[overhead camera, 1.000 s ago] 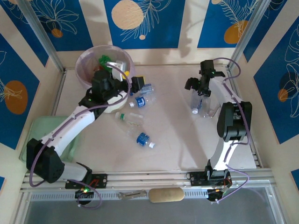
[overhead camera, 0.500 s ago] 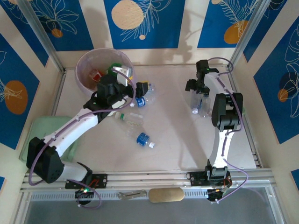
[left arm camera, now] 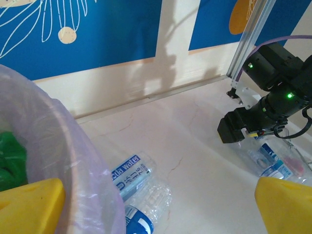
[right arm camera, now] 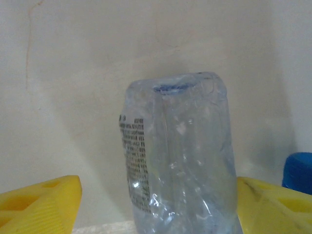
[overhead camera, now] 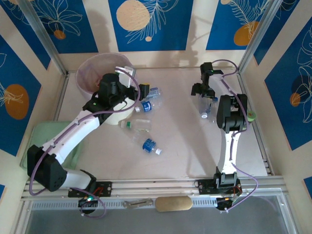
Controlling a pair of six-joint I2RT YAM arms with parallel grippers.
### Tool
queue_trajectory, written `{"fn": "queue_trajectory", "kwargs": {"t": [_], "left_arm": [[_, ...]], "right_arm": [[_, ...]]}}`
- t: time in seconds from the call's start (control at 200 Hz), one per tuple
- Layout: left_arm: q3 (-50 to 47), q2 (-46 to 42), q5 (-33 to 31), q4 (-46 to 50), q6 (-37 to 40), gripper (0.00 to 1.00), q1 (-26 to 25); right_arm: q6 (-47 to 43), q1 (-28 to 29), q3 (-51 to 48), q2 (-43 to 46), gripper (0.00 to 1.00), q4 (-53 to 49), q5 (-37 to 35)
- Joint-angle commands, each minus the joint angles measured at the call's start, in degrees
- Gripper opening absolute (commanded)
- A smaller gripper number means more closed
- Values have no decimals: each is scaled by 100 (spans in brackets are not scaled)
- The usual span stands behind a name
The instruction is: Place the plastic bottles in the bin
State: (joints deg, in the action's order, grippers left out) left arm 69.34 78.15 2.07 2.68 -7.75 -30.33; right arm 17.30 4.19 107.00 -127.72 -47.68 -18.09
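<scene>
Green plastic (left arm camera: 9, 163) shows in the bin (overhead camera: 90, 70) at upper left, left gripper (left arm camera: 158, 204) gaping empty beside it, several loose bottles (overhead camera: 144, 106) mid-frame (plenty left), right gripper (right arm camera: 156, 204) wide, straddling a clear bottle (right arm camera: 180, 146) ungripped.

We see the left hand (left arm camera: 158, 197) spread wide, yellow fingers (left arm camera: 29, 207) at 7 and 5 o'clock. The lilac-lined bin (left arm camera: 73, 156) sits at 9 o'clock, something green (left arm camera: 9, 158) inside. Two clear blue-labelled bottles (left arm camera: 132, 171) lie on the desk (left arm camera: 195, 141) at 6 o'clock beside it; the right arm (left arm camera: 273, 83) hangs over another bottle (left arm camera: 270, 165) at 3 o'clock.
</scene>
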Motion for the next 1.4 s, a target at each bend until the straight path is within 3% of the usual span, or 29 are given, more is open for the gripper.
{"fn": "queue_trajectory", "kwargs": {"t": [0.0, 0.18, 0.52, 0.84, 1.13, 1.396], "left_arm": [[229, -172, -30, 301, 143, 100, 49], [275, -244, -153, 393, 237, 100, 138], [445, -388, -183, 470, 450, 100, 211], [584, -370, 741, 537, 329, 100, 203], [598, -95, 1608, 155, -269, 100, 44], [603, 233, 1801, -149, -673, 100, -379]], "right_arm": [[-78, 65, 193, -190, 82, -257, -63], [-103, 75, 260, -288, 79, -270, -55], [-36, 89, 199, 6, 54, -30, 236], [223, 151, -235, 1195, 48, 413, 925], [1237, 379, -1635, 3039, 45, 2283, 2680], [1895, 1384, -2585, 4076, 43, 4222, 2337]]}}
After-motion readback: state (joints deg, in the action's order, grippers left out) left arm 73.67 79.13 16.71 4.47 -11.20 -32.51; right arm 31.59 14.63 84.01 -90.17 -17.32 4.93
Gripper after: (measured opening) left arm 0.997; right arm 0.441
